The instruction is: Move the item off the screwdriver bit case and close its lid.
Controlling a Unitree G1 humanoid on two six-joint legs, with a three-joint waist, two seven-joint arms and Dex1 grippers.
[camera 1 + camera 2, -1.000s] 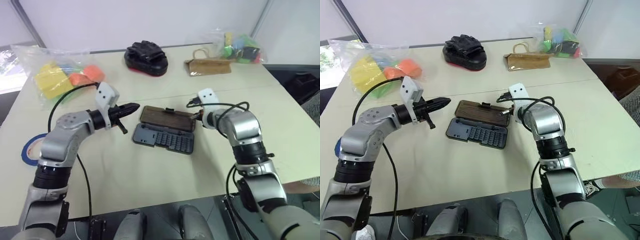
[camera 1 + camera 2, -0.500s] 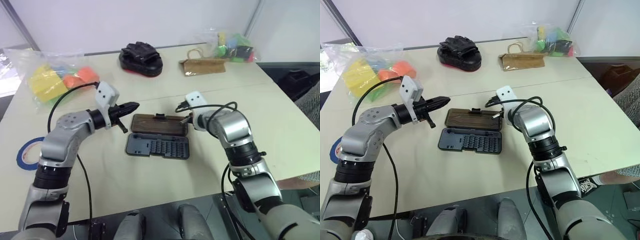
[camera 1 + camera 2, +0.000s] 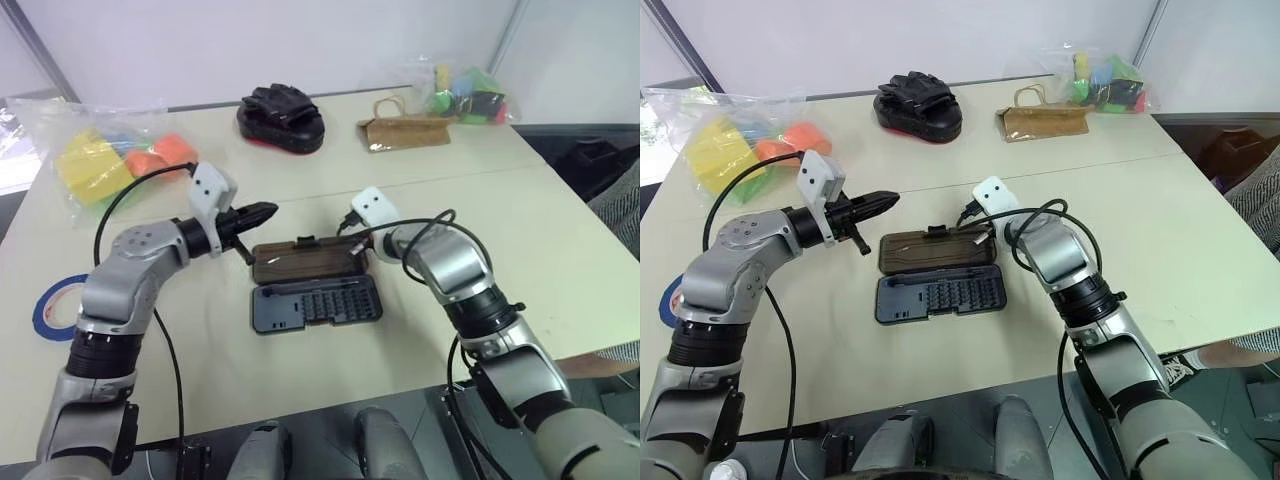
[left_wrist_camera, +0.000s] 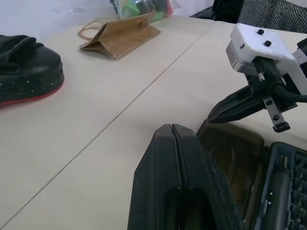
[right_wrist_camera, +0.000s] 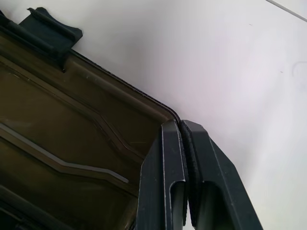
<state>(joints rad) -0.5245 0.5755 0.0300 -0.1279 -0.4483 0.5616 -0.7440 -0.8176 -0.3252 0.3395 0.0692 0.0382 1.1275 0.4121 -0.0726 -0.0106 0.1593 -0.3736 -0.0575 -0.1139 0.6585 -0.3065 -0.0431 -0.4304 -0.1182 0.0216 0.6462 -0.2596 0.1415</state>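
Two shut grippers beside the open bit case

Two pale table tops (image 3: 300, 380) meet at a seam, with a white wall behind. At the far edge lie a black pad with gloves (image 3: 282, 115), a brown paper bag (image 3: 405, 131) and a clear bag of coloured toys (image 3: 470, 95); another bag of coloured blocks (image 3: 105, 160) is far left, and a blue tape roll (image 3: 50, 308) is near the left edge.

The screwdriver bit case (image 3: 315, 302) lies open in the middle, its lid (image 3: 305, 259) flat on the table behind the tray. The left gripper (image 3: 262, 213) hovers with fingers closed, empty, well above the table, off the lid's far left corner. The right gripper (image 5: 181, 132), fingers pressed together, is at the lid's right corner, perhaps touching the rim.

Compared with a second ago, the case has turned and slid left, and the right gripper came left with it.
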